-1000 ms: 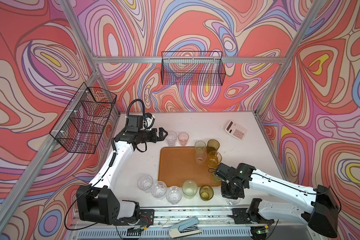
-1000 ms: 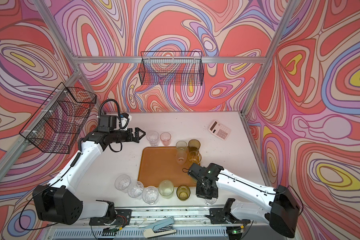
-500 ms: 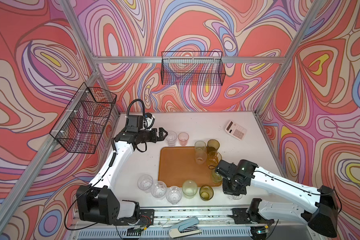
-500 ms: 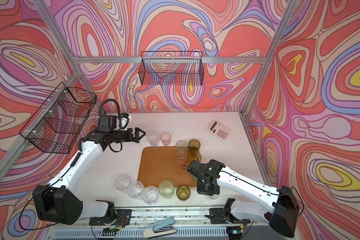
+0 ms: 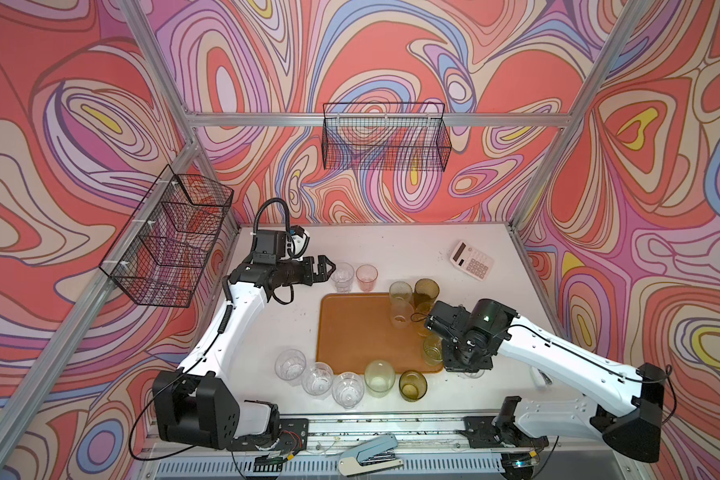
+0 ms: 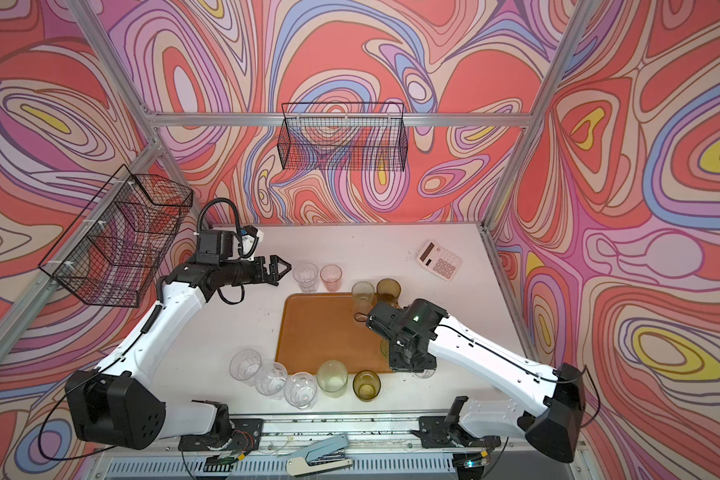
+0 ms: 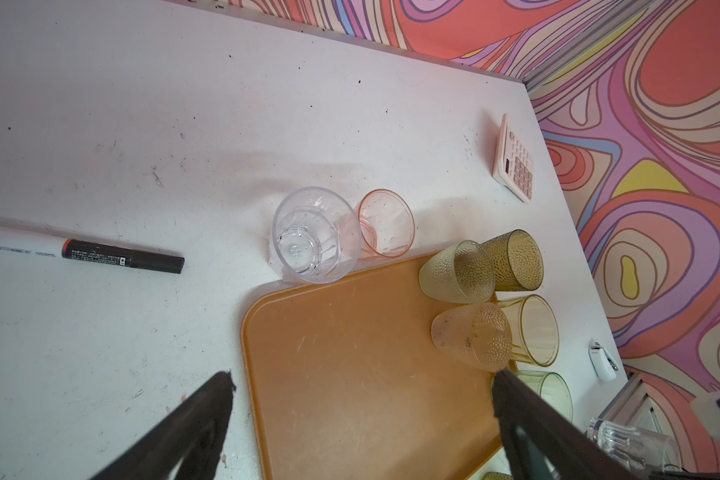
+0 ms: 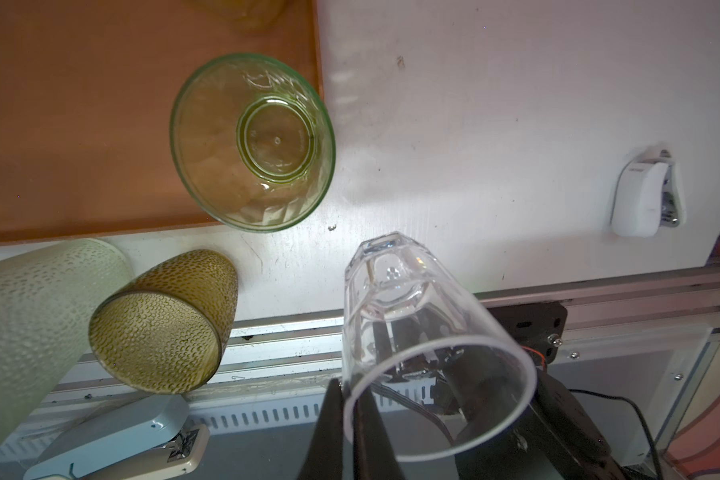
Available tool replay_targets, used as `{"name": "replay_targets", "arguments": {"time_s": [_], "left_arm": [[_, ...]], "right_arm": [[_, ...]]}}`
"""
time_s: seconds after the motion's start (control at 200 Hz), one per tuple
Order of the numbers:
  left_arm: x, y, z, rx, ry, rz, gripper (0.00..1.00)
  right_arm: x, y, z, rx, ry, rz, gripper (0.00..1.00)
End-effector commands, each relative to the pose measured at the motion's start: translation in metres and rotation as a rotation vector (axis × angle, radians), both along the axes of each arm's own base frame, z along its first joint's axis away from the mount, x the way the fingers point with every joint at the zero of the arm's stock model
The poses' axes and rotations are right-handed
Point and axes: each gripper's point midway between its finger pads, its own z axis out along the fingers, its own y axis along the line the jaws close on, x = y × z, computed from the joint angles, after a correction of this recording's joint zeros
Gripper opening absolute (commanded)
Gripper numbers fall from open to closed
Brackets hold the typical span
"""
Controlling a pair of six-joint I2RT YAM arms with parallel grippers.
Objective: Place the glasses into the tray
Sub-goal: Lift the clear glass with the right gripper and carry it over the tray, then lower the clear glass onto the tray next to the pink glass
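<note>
The left arm rises from its base at the 7 o'clock corner of the bench (image 5: 391, 249), leans toward the far side, then bends so the forearm lies level and points to 3 o'clock. The left gripper (image 5: 324, 270) is spread wide and holds nothing. Its tips are just short of a clear ribbed glass (image 5: 342, 276), with a pink glass (image 5: 366, 276) just beside that. Both stand on the bench at about 11 to 12 o'clock from the middle of the tray (image 5: 350, 332).

The right arm's long white link slopes from the 5 o'clock corner toward 10 o'clock, and its wrist is turned down. The right gripper (image 8: 348, 384) is pinched on the rim of a clear faceted glass (image 8: 412, 299). This glass hangs tilted, off the tray and just past its 4 o'clock corner; whether its base touches the bench cannot be told.

A bright green glass (image 8: 252, 141) stands upright inside that corner of the tray. At the tray's 1 o'clock corner, a pale dimpled glass (image 5: 400, 291), an olive-brown glass (image 5: 427, 289), a clear dimpled glass (image 5: 400, 316) and an amber glass (image 7: 535, 328) cluster together. Along the near edge, from 7 to 5 o'clock, three clear glasses (image 5: 290, 363), a pale green glass (image 5: 379, 376) and an olive glass (image 5: 412, 384) stand on the bench.

The pink calculator (image 5: 472, 262) lies at 2 o'clock, its key legends too small to read. The print on the marker (image 7: 88, 253) and on the small white gadget (image 8: 645, 191) is also illegible.
</note>
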Motion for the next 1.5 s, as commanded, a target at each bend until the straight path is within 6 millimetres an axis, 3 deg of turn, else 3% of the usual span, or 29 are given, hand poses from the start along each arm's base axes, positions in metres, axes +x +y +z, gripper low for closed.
{"name": "replay_targets", "arguments": {"time_s": [0.0, 0.306, 0.851, 1.147, 1.492], "left_arm": [[-0.003, -0.004, 0.0, 0.0, 0.009, -0.017, 1.0], [-0.003, -0.004, 0.001, -0.001, 0.006, -0.018, 1.0], [-0.004, -0.003, 0.0, 0.002, 0.007, -0.019, 1.0], [-0.003, -0.002, 0.0, 0.007, 0.004, -0.016, 1.0], [-0.003, -0.003, -0.001, 0.003, 0.01, -0.017, 1.0]], "right_arm": [[0.009, -0.002, 0.015, -0.043, -0.037, 0.073, 0.0], [0.033, 0.016, 0.033, -0.079, -0.071, 0.195, 0.0], [0.069, 0.073, 0.048, -0.015, -0.095, 0.378, 0.0], [0.08, 0.1, 0.04, 0.027, -0.08, 0.447, 0.0], [0.083, 0.123, 0.015, 0.073, -0.037, 0.483, 0.0]]}}
